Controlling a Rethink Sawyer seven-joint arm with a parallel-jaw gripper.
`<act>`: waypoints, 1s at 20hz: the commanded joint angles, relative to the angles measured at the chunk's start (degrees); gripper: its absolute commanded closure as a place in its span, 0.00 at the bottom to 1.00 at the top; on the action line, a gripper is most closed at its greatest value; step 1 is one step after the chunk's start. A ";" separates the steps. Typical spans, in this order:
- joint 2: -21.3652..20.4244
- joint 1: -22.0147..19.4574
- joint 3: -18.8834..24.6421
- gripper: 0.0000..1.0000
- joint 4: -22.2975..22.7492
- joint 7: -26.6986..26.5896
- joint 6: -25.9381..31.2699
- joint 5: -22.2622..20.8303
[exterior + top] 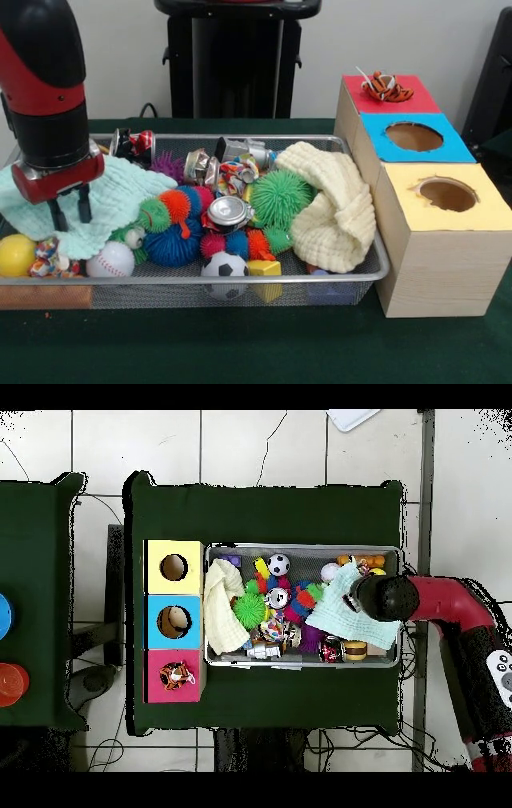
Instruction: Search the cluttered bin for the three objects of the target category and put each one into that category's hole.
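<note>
Wire mesh bin point(364, 276) sits on the green table point(240, 352), full of clutter. Wooden box point(436, 272) stands just beside it, with three holes in a row under red, blue and yellow paper.

Tiger toy point(387, 87): small plush, orange with black stripes, some white at one end. It lies on the red paper point(416, 100), right over the hole, so the opening itself is hidden. Overhead view agrees: the tiger point(176, 675) covers the middle of the red square. Cannot tell whether it sits on top or is partly sunk in.

Blue-edged hole point(414, 137) and yellow-edged hole point(447, 194) are both uncovered.

Gripper point(70, 210) hangs over the end of the bin far from the box, above a mint green cloth point(120, 200). Its two dark fingers point(57, 214) point down with a narrow gap between them and nothing held. Tips are close over the cloth; contact not clear.

Other contents: cream cloth point(336, 208) heaped at the box end, green spiky ball point(280, 196), blue spiky ball point(172, 244), crushed cans point(228, 212), small football point(225, 267), baseball point(110, 260), yellow ball point(16, 254)

No other plush animal can be made out in the pile
</note>
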 commanded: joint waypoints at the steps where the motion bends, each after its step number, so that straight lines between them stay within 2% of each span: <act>1: 4.65 3.68 -6.30 1.00 -2.23 -10.91 6.00 -6.22; 6: 2.71 5.38 -8.07 1.00 -0.17 -6.94 5.15 -4.83; 7: 0.80 5.67 -7.72 1.00 1.97 -5.66 4.60 -3.57; 11: -10.66 8.62 -6.66 1.00 10.76 0.86 8.12 3.88; 14: -17.22 11.65 -5.31 1.00 15.43 6.79 11.28 11.16; 17: -19.36 12.84 -3.63 1.00 19.44 13.71 7.56 18.02; 20: -19.73 14.72 -3.45 1.00 23.28 18.83 0.89 23.27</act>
